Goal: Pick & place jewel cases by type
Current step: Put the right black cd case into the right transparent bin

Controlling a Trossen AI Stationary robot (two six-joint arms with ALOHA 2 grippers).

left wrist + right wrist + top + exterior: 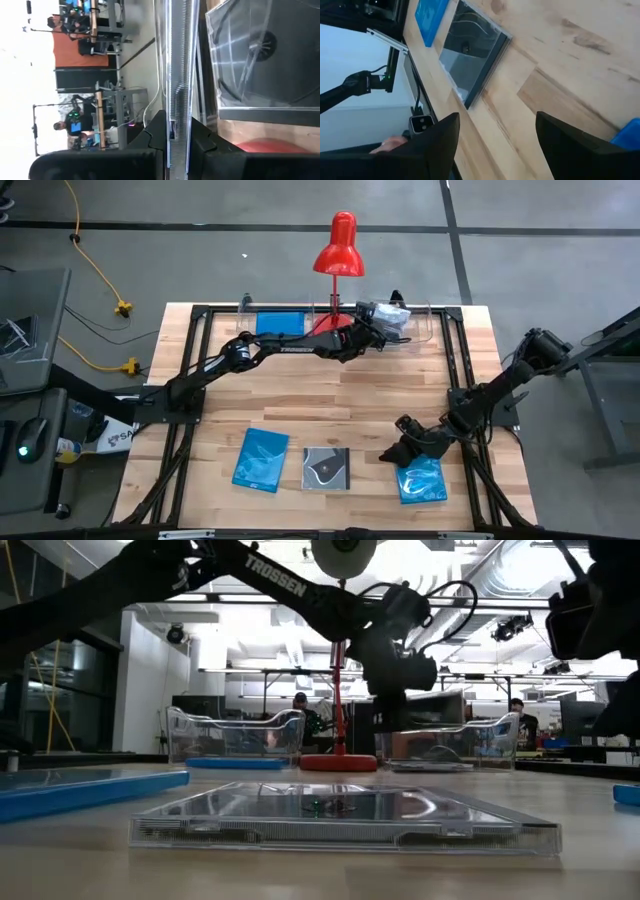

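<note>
My left gripper (pixel 380 325) reaches to the far side, over the right clear tray (pixel 425 330) beside the red lamp, and is shut on a dark jewel case (pixel 178 75) seen edge-on. Another dark case (pixel 265 55) lies flat in that tray. A blue case (pixel 280 322) lies in the left tray (pixel 235 735). Near the front edge, a blue case (pixel 260 460), a dark case with a white swirl (pixel 327 468) and a blue case (pixel 422 480) lie flat on the table. My right gripper (pixel 398 452) is open, low beside that last blue case. My left gripper pinches the jewel case between its two fingers (pixel 157 135), one on each flat face, near one edge (pixel 178 127). The case is tilted, broad face up, and runs straight out from the fingers, over the right tray. Whether its far end touches the tray, I cannot tell.
The red lamp (pixel 338 250) stands on its base (pixel 338 762) between the two trays at the far edge. Black frame rails (pixel 455 380) run along the table's sides. Bare wood lies across the middle of the table (pixel 330 400). People sit in the room beyond the table.
</note>
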